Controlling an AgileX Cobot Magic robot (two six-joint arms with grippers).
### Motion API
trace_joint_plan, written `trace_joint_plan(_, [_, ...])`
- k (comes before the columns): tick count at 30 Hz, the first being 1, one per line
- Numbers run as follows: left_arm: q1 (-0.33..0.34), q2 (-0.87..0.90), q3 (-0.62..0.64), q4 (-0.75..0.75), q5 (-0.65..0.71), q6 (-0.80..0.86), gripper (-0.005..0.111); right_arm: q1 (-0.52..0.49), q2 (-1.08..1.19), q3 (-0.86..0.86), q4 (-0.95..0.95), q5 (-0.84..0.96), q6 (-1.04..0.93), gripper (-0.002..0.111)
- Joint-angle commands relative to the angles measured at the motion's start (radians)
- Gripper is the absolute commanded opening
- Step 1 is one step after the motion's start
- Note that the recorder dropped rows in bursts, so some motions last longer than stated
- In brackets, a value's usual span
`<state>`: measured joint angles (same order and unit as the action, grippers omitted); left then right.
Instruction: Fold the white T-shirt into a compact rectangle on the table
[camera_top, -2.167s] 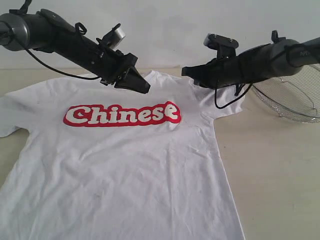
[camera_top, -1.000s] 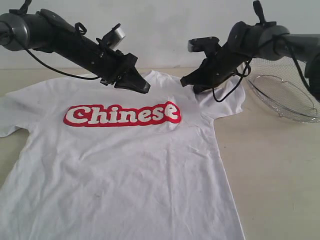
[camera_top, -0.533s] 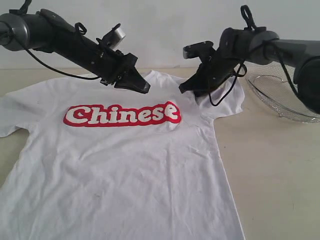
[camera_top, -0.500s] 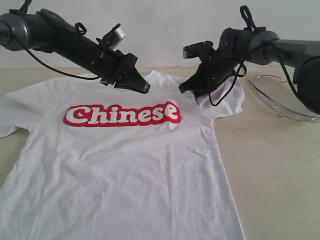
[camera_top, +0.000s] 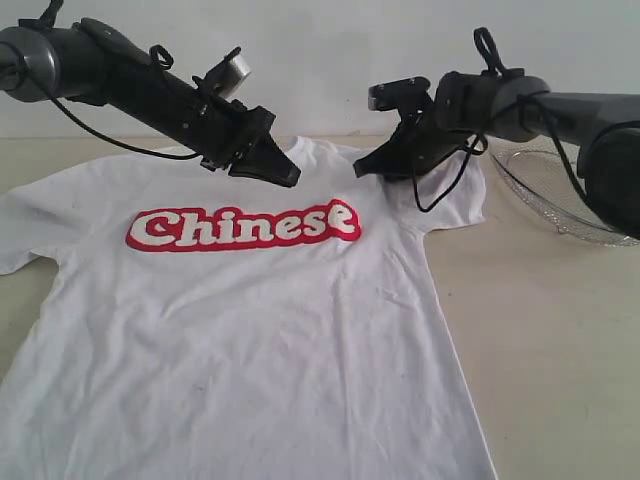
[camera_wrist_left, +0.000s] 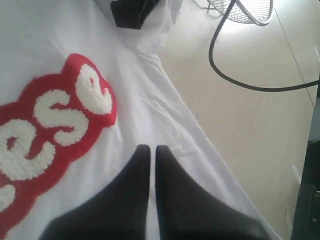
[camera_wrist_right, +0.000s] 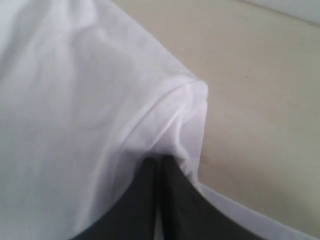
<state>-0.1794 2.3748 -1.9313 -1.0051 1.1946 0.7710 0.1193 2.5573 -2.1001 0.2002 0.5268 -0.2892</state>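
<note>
Cotton this thin slips easily. The right gripper (camera_top: 360, 169) has its black jaws shut on what looks like only a small pucker at the shoulder edge of the white T-shirt (camera_top: 250, 340), a short-sleeved tee with red "Chinese" lettering. A quick lift could pull the fabric free, or drag the whole shirt askew and wrinkle it. The silver wire-mesh basket (camera_top: 575, 205) sits near, at that gripper's 3 o'clock, and a wide swing of the arm might clip it. The shirt lies flat, face up, on the pale beige wood-grain table (camera_top: 545, 330), spreading from the gripper toward 7 o'clock. The left gripper (camera_top: 292, 179) — jaws together, holding nothing — sits at the shirt's 12 o'clock, just beside the last letter.
</note>
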Motion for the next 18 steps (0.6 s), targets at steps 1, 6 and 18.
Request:
trace_joint_plan(1, [-0.004,-0.012,-0.001,0.001,0.006,0.008,0.004,0.0,0.016,0.004,-0.021,-0.053,0.069,0.0])
trace_joint_plan(6, [-0.004,-0.012,-0.001,0.001,0.001,0.008,0.004,0.0,0.016,0.004,-0.021,-0.06,0.14,0.0])
trace_joint_plan(18, [-0.004,-0.027,-0.001,-0.005,-0.013,0.022,0.004,-0.04,-0.097,0.007,-0.057,-0.004,0.221,0.0])
